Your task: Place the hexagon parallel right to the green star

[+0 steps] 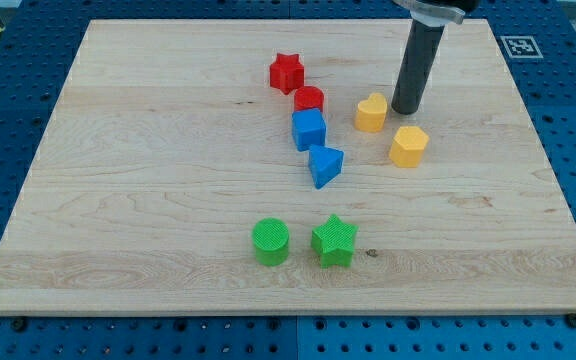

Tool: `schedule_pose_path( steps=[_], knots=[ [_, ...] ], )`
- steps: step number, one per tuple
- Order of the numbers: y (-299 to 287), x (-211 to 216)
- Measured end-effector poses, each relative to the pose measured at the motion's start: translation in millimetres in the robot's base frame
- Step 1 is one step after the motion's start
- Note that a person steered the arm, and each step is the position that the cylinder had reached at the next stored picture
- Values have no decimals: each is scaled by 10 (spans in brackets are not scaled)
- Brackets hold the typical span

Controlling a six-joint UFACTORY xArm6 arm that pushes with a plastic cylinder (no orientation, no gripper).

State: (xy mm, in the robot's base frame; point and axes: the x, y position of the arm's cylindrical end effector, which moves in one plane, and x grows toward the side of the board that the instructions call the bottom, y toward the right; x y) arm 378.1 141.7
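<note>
The yellow hexagon (408, 146) lies right of the board's middle. The green star (334, 241) lies near the view's bottom, centre, well below and left of the hexagon. My tip (405, 108) stands on the board just above the hexagon and right next to the yellow heart (371, 112), which is to its left. A small gap shows between the tip and the hexagon.
A green cylinder (270, 242) sits just left of the star. A blue triangle (325, 165), blue cube (309, 129), red cylinder (309, 99) and red star (286, 72) form a line up the board's middle. The wooden board (118, 200) has blue pegboard around it.
</note>
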Motion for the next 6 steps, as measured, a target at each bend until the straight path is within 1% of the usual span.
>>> schedule_pose_path(
  steps=[3, 4, 6],
  knots=[
    [-60, 216],
    [-60, 359],
    [-60, 818]
  ],
)
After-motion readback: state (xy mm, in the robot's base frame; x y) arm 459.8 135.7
